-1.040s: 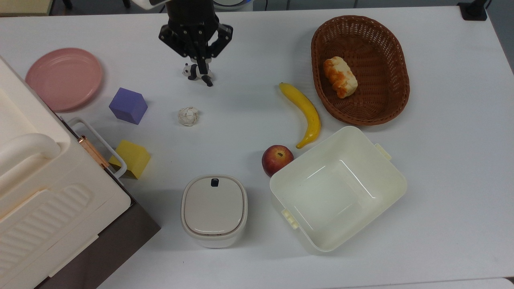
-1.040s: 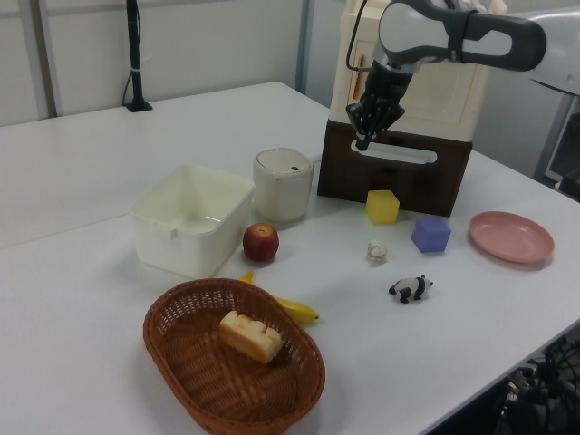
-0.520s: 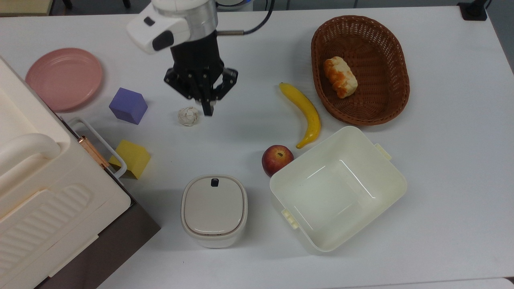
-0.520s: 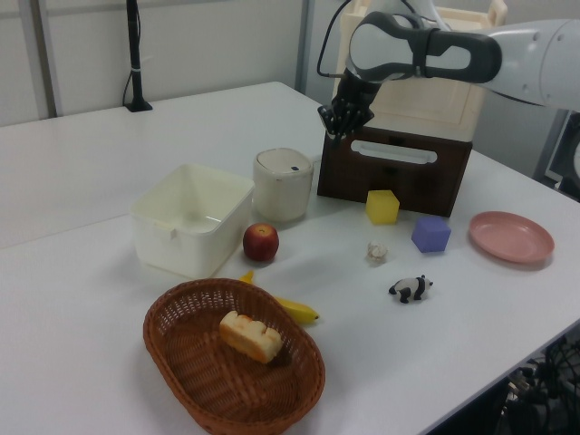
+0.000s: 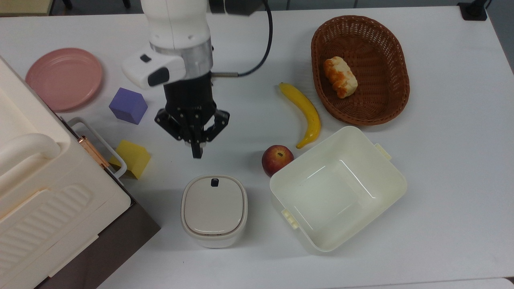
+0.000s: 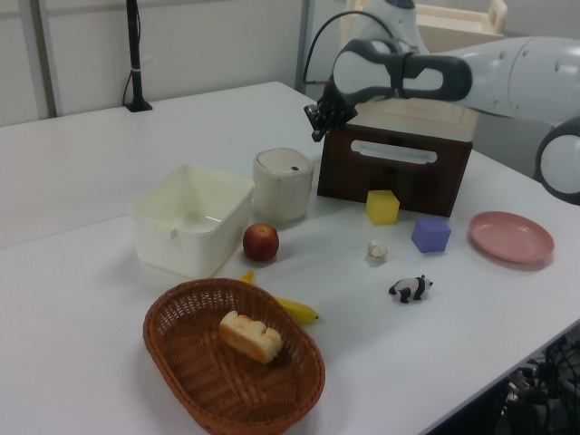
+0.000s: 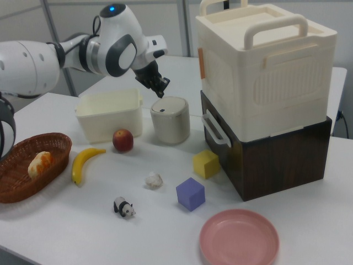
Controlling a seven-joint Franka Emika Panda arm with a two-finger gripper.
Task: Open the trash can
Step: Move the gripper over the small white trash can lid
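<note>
Top view: gripper [image 5: 196, 154], fingers pinched together w/ nothing held, hangs above the table. Trash can [image 5: 214, 210] sits at its 5 o'clock, near, lid down; button [image 5: 215, 182] on the can's 12 o'clock edge, nearest the fingertips.

In the top view, the trash can [image 5: 214, 210] stands on the table [image 5: 449, 160] with the tub [image 5: 385, 200] to the top view's right and the stacked boxes [image 5: 48, 208] to the top view's left; the apple [image 5: 276, 159] touches the tub's upper-left edge, and the banana [image 5: 304, 112] lies between the apple and the basket [image 5: 397, 80], which holds the bread [image 5: 340, 76]. The gripper [image 5: 197, 154] hangs above the table just beyond the trash can's button side, apart from the lid. In the right view, the panda [image 7: 124, 207], paper ball [image 7: 154, 179], two blocks [image 7: 191, 194] and plate [image 7: 239, 239] lie in front of the trash can.
</note>
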